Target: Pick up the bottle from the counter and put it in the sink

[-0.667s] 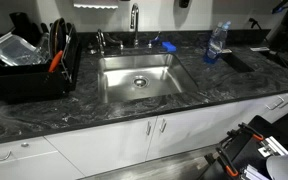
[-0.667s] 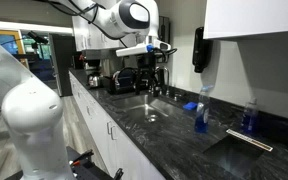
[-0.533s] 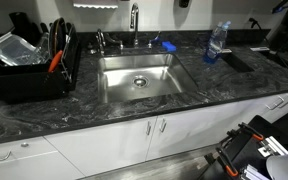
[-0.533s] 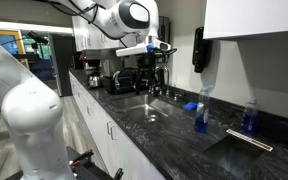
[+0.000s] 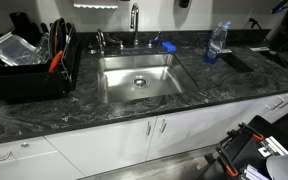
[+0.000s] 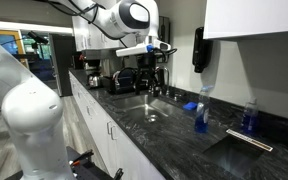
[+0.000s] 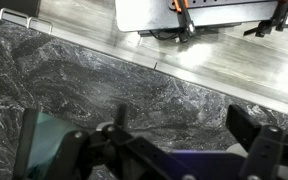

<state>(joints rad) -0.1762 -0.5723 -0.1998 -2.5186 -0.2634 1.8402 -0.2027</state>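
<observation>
Bottle (image 5: 216, 42) far from the fingers (image 7: 254, 135)
We see the gripper (image 7: 139, 135) up high above the dark swirly stone counter (image 5: 44, 115), fingers spread wide. The slim see-through bottle stands by the back edge, beside the shiny metal sink (image 5: 164, 85).

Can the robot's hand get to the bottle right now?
Probably yes. The hand is open, up above the counter and away from the bottle. The bottle stands upright beside the sink with nothing in front of it, so nothing seems to block the way.
</observation>
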